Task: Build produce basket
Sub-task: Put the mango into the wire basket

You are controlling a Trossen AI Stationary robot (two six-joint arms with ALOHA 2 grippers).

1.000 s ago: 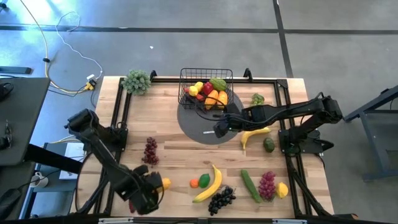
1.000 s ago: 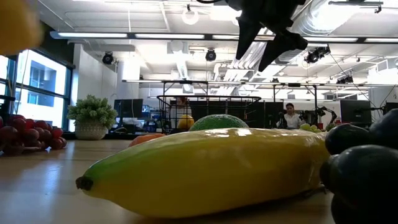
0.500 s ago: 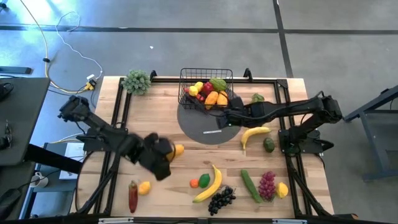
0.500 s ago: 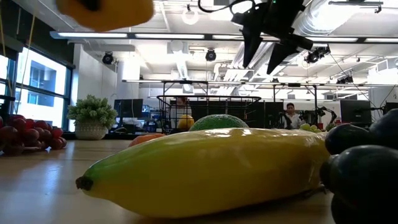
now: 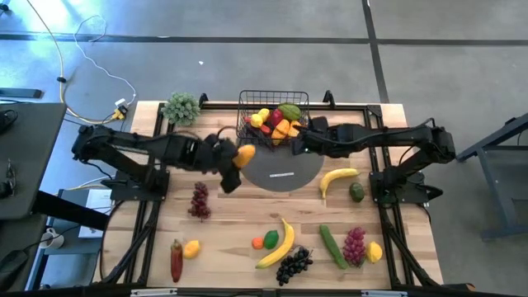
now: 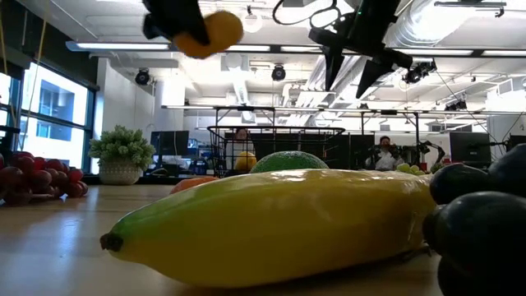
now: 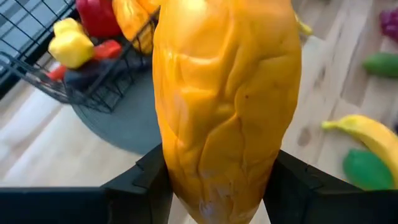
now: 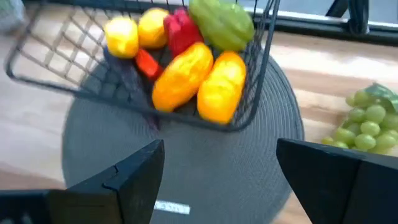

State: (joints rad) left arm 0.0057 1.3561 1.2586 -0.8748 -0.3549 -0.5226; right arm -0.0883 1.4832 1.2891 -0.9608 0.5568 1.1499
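Orange fruit in left claw, beside basket

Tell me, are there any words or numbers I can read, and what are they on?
None can be read.
White label on the grey mat: some marking, too small and blurred to read.
Basket and fruit: no writing shows.
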